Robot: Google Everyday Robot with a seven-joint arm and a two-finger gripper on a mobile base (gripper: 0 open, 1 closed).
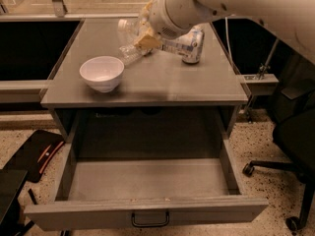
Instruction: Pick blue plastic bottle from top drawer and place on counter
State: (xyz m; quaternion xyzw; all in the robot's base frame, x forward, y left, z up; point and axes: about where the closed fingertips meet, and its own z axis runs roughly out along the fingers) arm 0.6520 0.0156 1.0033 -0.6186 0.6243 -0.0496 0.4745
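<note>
- The wide, shallow grey metal top drawer (147,211) is hanging fully open below and in front of the round white bowl (102,73), and nothing is sitting inside it, so I'd say the "pick it out" half is looking done.
- The blue plastic bottle (191,44) with the white cap is over the flat grey counter (167,85), just behind the white bowl.
- It's tilting, tucked right against the end of the big cream-coloured robot arm (246,4). Its dark lower end is either touching the counter or somewhere above it. Honestly can't tell which.
- The tool (165,39) is hanging behind and to the right of the bowl, mostly hiding behind the fat wrist, so I can't tell how wide it's standing, but it's gripping the bottle right now.
- What I'm guessing is left: getting the blue one resting properly on the counter, letting go and backing the arm off without bumping the bottle or the bowl.
</note>
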